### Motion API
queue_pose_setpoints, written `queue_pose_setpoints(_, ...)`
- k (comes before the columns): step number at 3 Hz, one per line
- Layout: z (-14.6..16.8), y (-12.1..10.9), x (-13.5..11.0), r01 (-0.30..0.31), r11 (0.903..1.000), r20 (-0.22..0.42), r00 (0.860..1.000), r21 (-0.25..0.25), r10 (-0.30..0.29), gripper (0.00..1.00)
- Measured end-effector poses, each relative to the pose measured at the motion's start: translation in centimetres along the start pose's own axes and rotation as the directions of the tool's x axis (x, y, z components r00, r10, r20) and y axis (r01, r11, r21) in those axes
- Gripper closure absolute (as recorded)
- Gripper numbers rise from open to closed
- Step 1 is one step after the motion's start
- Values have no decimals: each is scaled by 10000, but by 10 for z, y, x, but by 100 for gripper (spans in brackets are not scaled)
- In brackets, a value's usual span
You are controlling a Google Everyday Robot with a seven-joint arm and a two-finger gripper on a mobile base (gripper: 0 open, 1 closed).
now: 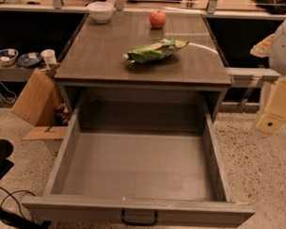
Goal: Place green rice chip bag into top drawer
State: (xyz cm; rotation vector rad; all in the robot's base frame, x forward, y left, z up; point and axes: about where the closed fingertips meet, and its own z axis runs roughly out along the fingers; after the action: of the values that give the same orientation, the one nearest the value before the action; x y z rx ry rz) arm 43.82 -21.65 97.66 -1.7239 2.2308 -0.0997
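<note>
The green rice chip bag (156, 50) lies flat on the grey cabinet top (102, 58), right of centre and a little back from the front edge. Below it the top drawer (69, 147) is pulled fully open, and its flat grey bottom holds nothing. A small black handle (139, 218) sits on its front panel. My gripper (273, 116) hangs at the far right edge of the view. It is beside the cabinet and level with the drawer's back, well to the right of the bag and higher than it. It holds nothing that I can see.
A red apple (157, 18) and a white bowl (100, 11) stand at the back of the cabinet top. Cardboard pieces (33, 97) lean on the floor at the left. Bowls and a cup (48, 56) sit on a low shelf at the left. Black cables (8, 201) lie at the bottom left.
</note>
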Motion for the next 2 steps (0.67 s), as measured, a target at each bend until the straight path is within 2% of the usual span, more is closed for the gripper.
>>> queue_pose_setpoints(2, 2, 0, -5, 26, 9998, 96, 10000, 191, -28, 0)
